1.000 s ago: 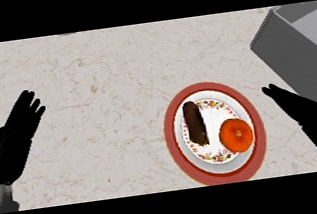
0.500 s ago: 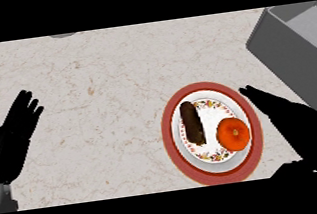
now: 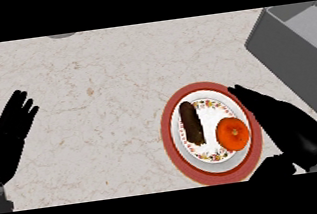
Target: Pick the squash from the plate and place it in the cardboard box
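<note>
Hovered right hand (image 3: 287, 125), fingers straight and holding nothing, over plate (image 3: 174, 142) rim beside orange squash (image 3: 233, 134) next to dark sausage (image 3: 192, 129), left hand (image 3: 6, 141) resting open; risked nudging sausage or plate, box (image 3: 296, 50) far right.

Open counter on the left, crowding on the right

I see bare counter (image 3: 99, 86) between my left hand (image 3: 6, 141) and the plate (image 3: 178, 149). My right hand (image 3: 287, 125) covers the plate's right rim just beside the squash (image 3: 233, 134); a dark oblong item (image 3: 191, 122) lies to its left. The grey box (image 3: 300, 55) blocks the upper right.
</note>
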